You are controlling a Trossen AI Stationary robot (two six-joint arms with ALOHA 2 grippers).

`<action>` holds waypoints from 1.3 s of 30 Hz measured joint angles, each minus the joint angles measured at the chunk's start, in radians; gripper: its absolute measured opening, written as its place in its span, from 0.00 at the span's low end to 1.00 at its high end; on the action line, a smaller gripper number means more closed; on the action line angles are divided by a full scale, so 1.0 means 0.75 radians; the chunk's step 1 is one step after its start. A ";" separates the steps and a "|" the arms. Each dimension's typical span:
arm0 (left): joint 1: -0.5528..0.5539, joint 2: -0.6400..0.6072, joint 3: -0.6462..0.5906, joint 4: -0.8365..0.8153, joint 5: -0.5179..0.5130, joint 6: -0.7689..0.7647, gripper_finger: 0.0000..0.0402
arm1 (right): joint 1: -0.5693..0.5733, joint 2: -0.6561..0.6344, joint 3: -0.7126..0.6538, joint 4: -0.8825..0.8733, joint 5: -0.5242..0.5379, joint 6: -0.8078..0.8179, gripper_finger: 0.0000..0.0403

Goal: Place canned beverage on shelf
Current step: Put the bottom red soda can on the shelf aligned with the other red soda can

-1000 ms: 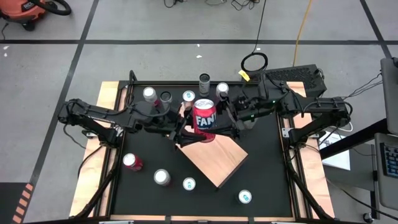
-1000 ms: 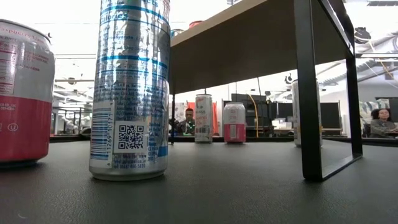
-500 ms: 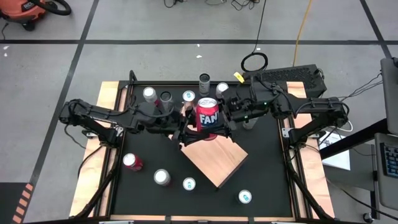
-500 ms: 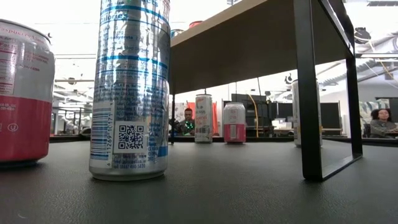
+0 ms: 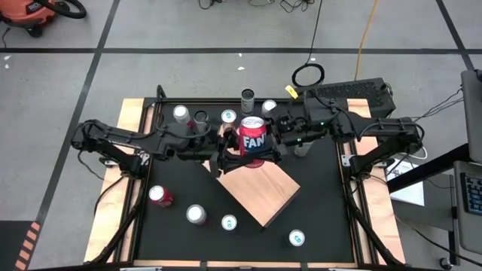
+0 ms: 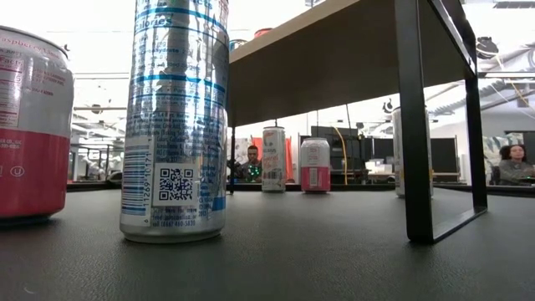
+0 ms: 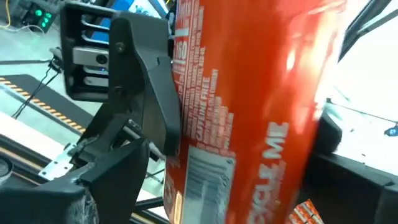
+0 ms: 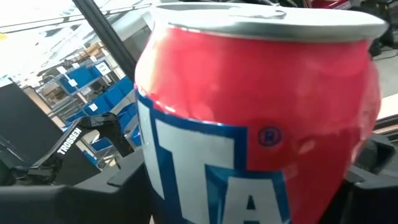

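Red can [image 5: 253, 140] is held upright in the air above the shelf [image 5: 260, 192], between my two grippers. Right gripper [image 5: 269, 143]: jaws closed around the can. Left gripper [image 5: 230, 147]: jaws flank the can from the other side; cannot tell whether they grip or stand clear.

The big can [image 5: 254, 140] in the middle is red with white letters on a dark blue patch, and its top is silver. The shelf [image 5: 260, 192] is pale wood with thin lines in it. The counter [image 5: 324, 203] is black. A small can [image 5: 159, 196] near the edge is red and pink. The tall can [image 6: 174, 125] is silver with blue stripes.
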 joint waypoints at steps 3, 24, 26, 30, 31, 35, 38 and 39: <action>-0.001 -0.031 0.000 -0.035 0.006 -0.001 0.98 | -0.007 -0.021 0.000 -0.016 -0.006 -0.001 0.69; 0.002 -0.223 0.002 -0.263 -0.199 0.052 0.98 | 0.016 -0.052 0.000 -0.213 0.255 -0.033 0.70; 0.002 -0.224 0.002 -0.267 -0.224 0.080 0.98 | 0.031 -0.052 0.000 -0.229 0.335 -0.064 0.70; 0.014 -0.225 0.034 -0.271 -0.237 0.150 0.98 | 0.060 -0.052 0.000 -0.236 0.473 -0.113 0.70; 0.019 -0.225 0.042 -0.268 -0.240 0.156 0.98 | 0.066 -0.052 0.000 -0.234 0.507 -0.121 0.70; 0.025 -0.224 0.059 -0.291 -0.282 0.208 0.98 | 0.087 -0.051 0.000 -0.234 0.664 -0.121 0.70; 0.013 -0.225 0.070 -0.379 -0.343 0.223 0.98 | 0.099 -0.051 0.000 -0.234 0.805 -0.089 0.70; 0.006 -0.225 0.070 -0.412 -0.372 0.224 0.98 | 0.101 -0.051 0.000 -0.234 0.850 -0.076 0.70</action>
